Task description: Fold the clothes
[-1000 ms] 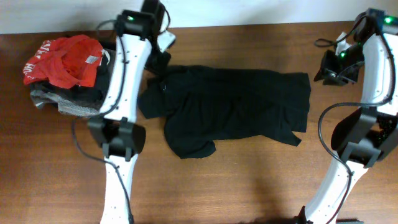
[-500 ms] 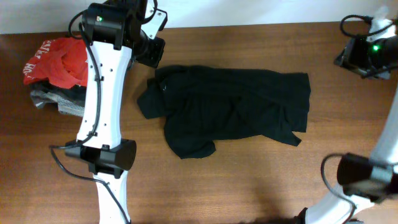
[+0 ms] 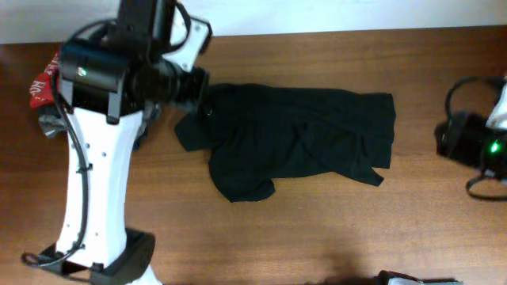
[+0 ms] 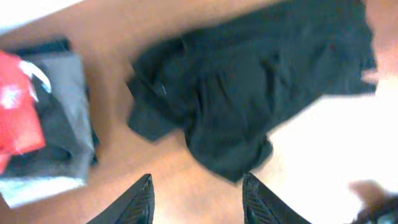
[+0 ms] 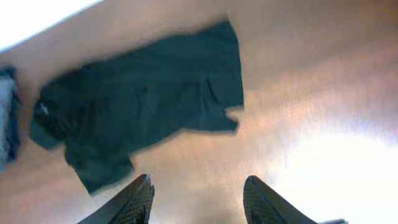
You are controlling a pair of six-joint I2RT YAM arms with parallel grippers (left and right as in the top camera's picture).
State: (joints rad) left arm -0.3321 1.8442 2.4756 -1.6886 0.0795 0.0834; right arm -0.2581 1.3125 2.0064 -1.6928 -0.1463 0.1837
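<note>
The clothes, one large black short-sleeved shirt (image 3: 293, 138), lie spread and rumpled across the middle of the brown table (image 3: 317, 237). The left wrist view looks down on the shirt (image 4: 249, 81) from high up. My left gripper (image 4: 198, 190) is open, with only bare table between its fingers. My left arm (image 3: 99, 158) rises at the shirt's left end. In the right wrist view the shirt (image 5: 143, 106) lies far below and to the left. My right gripper (image 5: 198, 186) is open and holds nothing. My right arm (image 3: 475, 146) sits at the table's right edge, apart from the shirt.
A pile of folded garments lies at the back left, with a red garment (image 4: 15, 112) on grey and dark ones (image 4: 59, 81). In the overhead view my left arm covers most of the pile, leaving a bit of red (image 3: 43, 79). A white strip (image 3: 356, 14) runs behind the table.
Both arms have lifted away from the shirt. The left arm rose toward the overhead camera and the right arm drew back to the right edge with its jaws widening. The shirt has not moved.
</note>
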